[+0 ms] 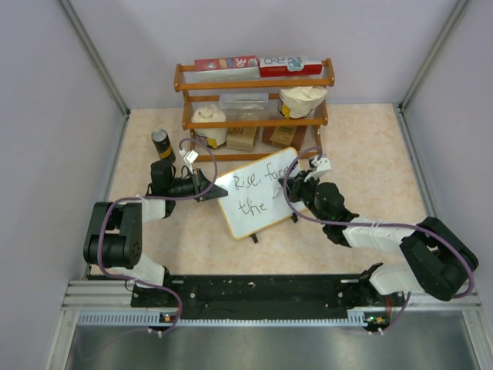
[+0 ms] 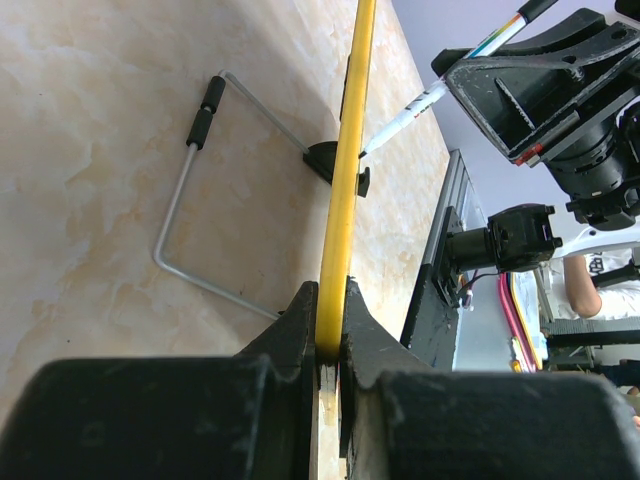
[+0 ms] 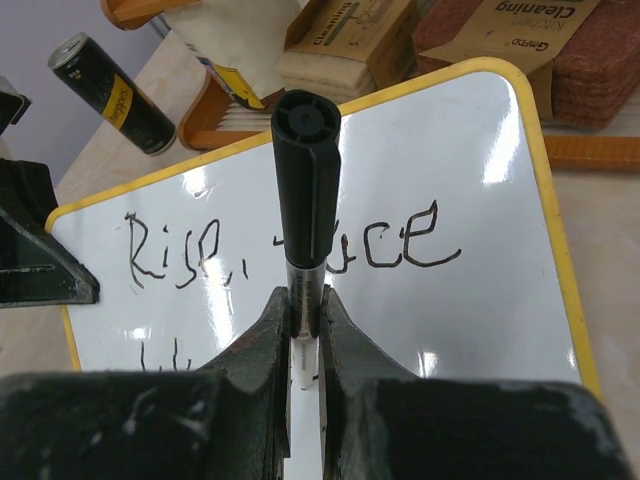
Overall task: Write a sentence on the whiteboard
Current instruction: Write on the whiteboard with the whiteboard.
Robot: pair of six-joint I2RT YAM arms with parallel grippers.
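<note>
The whiteboard, with a yellowish frame, stands tilted on the table's middle. The sentence in black script reads "Rise, face" with "the" below it; the top line also shows in the right wrist view. My left gripper is shut on the board's left edge, which the left wrist view shows edge-on between the jaws. My right gripper is shut on a black-capped marker in front of the board. The marker's tip is at the board's face.
A wooden shelf with boxes, jars and sponge packs stands right behind the board. A black can stands at the back left. The board's wire stand rests on the table behind it. Grey walls close in the table.
</note>
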